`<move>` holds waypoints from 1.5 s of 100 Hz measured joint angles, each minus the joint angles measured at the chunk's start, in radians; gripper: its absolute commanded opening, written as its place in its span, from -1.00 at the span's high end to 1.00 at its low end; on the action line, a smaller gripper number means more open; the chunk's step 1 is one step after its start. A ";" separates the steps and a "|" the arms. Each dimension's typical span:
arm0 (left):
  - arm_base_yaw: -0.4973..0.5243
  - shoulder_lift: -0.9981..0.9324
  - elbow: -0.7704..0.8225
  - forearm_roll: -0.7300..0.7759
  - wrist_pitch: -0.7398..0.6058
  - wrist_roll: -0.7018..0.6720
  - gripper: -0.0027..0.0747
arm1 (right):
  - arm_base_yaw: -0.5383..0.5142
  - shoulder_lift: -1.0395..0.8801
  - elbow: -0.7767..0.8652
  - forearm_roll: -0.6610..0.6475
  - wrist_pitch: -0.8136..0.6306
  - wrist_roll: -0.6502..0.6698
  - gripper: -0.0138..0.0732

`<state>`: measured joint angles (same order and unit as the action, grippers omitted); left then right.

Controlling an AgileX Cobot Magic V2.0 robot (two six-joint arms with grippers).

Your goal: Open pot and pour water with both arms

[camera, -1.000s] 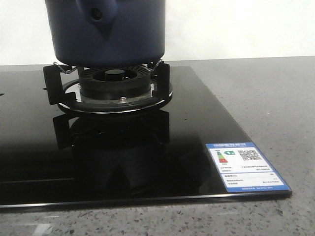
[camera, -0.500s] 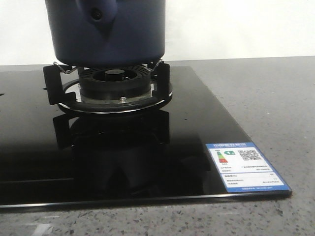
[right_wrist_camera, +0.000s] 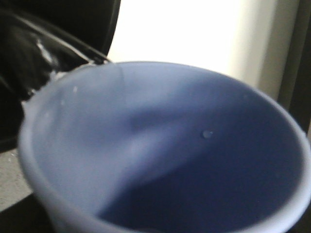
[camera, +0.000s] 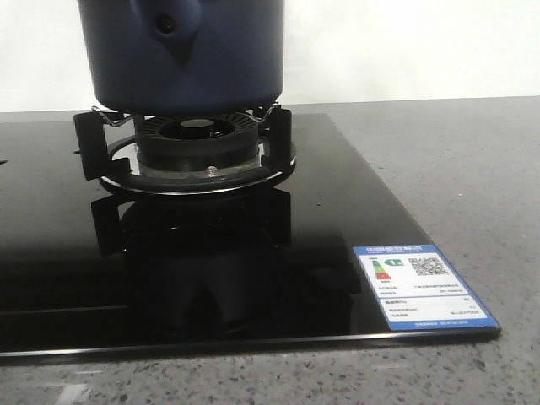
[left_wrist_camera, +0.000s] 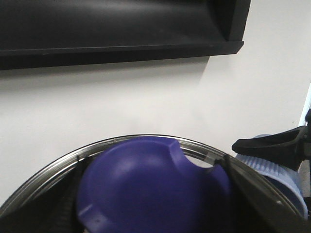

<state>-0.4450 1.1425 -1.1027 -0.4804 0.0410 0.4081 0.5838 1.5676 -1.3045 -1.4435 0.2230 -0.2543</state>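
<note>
1. The pot (camera: 187,55) sat on the black pan supports (camera: 274,135) over the burner (camera: 198,139) of a glossy black hob (camera: 278,270), its top cut off by the edge of the front view.
2. Its handle stub (camera: 167,21), with a small round hole, faced the camera.
3. The hob lay on a grey speckled counter (camera: 456,169), with a blue-edged energy label (camera: 419,285) stuck near its front right corner.
4. Neither arm showed in the front view.
5. In the left wrist view, a rounded blue-purple knob (left_wrist_camera: 150,187) with a notch in its edge filled the lower frame, and a shiny metal rim (left_wrist_camera: 121,141) curved behind it.
6. Dark gripper fingers (left_wrist_camera: 252,194) stood on either side of the knob, close against it; whether they actually clamped it could not be told.
7. Beside it in that view stood a pale ribbed cup (left_wrist_camera: 274,177), with another dark gripper finger (left_wrist_camera: 272,144) reaching over it, and a black shelf (left_wrist_camera: 121,24) on the white wall behind.
8. The right wrist view was filled by the cup's (right_wrist_camera: 165,150) pale blue inside, with a droplet (right_wrist_camera: 207,134) on its wall.
9. The right gripper's own fingers were hidden there, so its grasp could not be told.
</note>
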 measured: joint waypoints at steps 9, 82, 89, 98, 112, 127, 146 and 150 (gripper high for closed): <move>0.000 0.000 0.000 0.000 0.000 0.000 -0.02 | 0.000 0.000 0.000 -0.050 -0.004 0.000 -0.10; 0.000 0.000 0.000 0.000 0.000 0.000 -0.02 | 0.000 0.000 -0.050 -0.133 -0.016 0.000 -0.10; 0.000 0.000 0.000 0.000 0.000 0.000 -0.02 | 0.000 0.000 -0.050 -0.133 -0.016 0.000 -0.10; 0.000 0.000 0.000 0.000 0.000 0.000 -0.02 | 0.000 0.000 -0.051 -0.133 -0.016 0.000 -0.10; 0.000 0.000 0.000 0.000 0.000 0.000 -0.02 | 0.000 0.000 -0.054 -0.133 -0.016 0.000 -0.10; 0.000 0.000 0.000 0.000 0.000 0.000 -0.02 | 0.000 0.000 -0.054 -0.133 -0.016 0.014 -0.10; 0.000 0.000 0.000 0.000 0.000 0.000 -0.02 | 0.000 0.000 -0.054 -0.133 0.028 0.200 -0.10; 0.000 0.000 0.000 0.000 0.000 0.000 -0.02 | 0.000 0.000 -0.054 -0.133 0.048 0.282 -0.10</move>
<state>-0.4450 1.1425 -1.1027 -0.4804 0.0410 0.4081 0.5838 1.5676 -1.3580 -1.5763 0.2710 0.0275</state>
